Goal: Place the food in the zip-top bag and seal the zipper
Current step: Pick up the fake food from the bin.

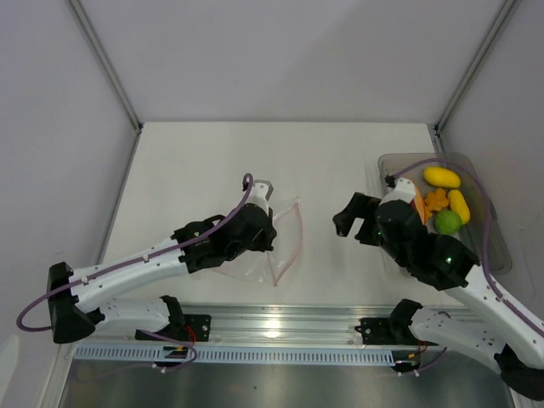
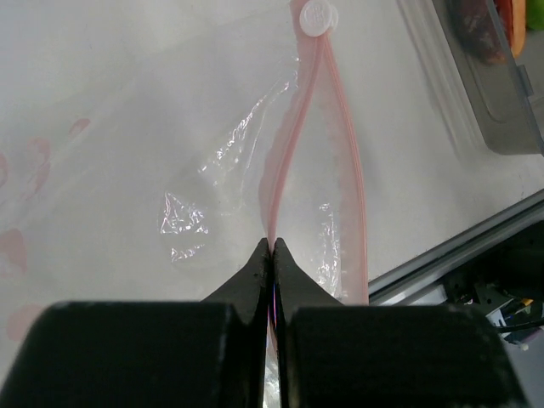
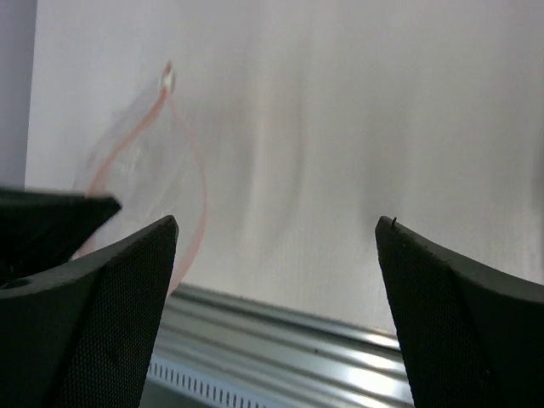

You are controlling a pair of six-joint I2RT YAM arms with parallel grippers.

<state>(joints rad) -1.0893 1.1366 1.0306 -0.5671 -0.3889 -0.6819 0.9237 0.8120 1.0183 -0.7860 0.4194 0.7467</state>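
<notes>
The zip-top bag (image 1: 285, 248) is held up crinkled over the table a little left of centre, its mouth gaping. My left gripper (image 1: 269, 228) is shut on one side of the pink zipper (image 2: 293, 136); the two strips spread apart and meet at a white slider (image 2: 319, 17). Several food pieces sit in the tray (image 1: 497, 246) at the right: yellow ovals (image 1: 441, 177), a green lime (image 1: 447, 222) and an orange piece (image 1: 435, 200). My right gripper (image 1: 350, 218) hangs open between bag and tray with nothing in it. In the right wrist view its fingers (image 3: 136, 280) stand wide apart, with the bag (image 3: 140, 153) to the left.
The grey-clear tray (image 2: 493, 93) stands near the table's right edge. A metal rail (image 1: 272, 323) runs along the near edge of the table. Sloping grey walls close in the left, right and back.
</notes>
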